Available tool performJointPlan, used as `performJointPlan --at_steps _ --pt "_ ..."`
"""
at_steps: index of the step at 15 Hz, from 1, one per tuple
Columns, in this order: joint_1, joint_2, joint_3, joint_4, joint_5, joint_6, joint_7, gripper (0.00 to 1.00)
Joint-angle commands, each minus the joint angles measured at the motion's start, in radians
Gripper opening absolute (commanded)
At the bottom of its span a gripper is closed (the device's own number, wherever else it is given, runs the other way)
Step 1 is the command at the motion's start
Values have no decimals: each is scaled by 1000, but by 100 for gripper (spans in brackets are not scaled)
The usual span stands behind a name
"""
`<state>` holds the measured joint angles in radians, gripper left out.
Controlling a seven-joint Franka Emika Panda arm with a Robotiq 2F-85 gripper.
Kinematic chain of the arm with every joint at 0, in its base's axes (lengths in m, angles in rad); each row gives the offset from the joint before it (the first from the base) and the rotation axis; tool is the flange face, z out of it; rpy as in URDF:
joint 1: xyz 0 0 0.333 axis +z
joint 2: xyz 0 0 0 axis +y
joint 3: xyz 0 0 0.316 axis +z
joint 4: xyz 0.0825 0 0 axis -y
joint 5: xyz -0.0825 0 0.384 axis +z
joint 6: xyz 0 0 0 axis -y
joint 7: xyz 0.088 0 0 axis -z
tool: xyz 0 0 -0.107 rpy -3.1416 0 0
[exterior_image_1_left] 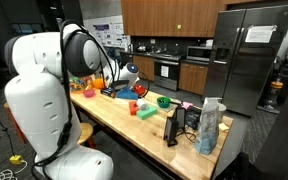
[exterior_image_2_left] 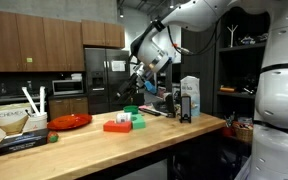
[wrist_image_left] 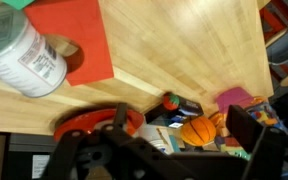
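My gripper (wrist_image_left: 166, 152) is open and empty, its two dark fingers wide apart. It hangs above the wooden table (wrist_image_left: 174, 45), as both exterior views show (exterior_image_1_left: 130, 72) (exterior_image_2_left: 140, 80). Between and below the fingers the wrist view shows a small orange basketball (wrist_image_left: 198, 131), lying among books and a small red-and-green ball (wrist_image_left: 170, 100). A red flat block (wrist_image_left: 79, 35) and a white jar with a green lid (wrist_image_left: 19, 50) lie nearer the camera. The block also shows in both exterior views (exterior_image_1_left: 132, 107) (exterior_image_2_left: 117, 126).
A red bowl (exterior_image_2_left: 70, 121) (wrist_image_left: 84, 124), a green bowl (exterior_image_1_left: 164, 101), a green block (exterior_image_1_left: 146, 113), a white carton (exterior_image_1_left: 210, 125) (exterior_image_2_left: 190, 98), dark objects (exterior_image_1_left: 174, 125), a pink object (wrist_image_left: 234, 98) and a box with cups (exterior_image_2_left: 9, 120) crowd the table. Kitchen cabinets and a fridge (exterior_image_1_left: 249, 55) stand behind.
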<state>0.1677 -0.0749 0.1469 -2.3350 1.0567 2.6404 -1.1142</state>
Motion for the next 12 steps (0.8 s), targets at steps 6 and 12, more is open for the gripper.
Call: performJointPlan --at_steps 6,12 --pt "-30 19 13 -68 -94 364 239 100" --pt "-25 187 -45 -193 -394 717 528 100"
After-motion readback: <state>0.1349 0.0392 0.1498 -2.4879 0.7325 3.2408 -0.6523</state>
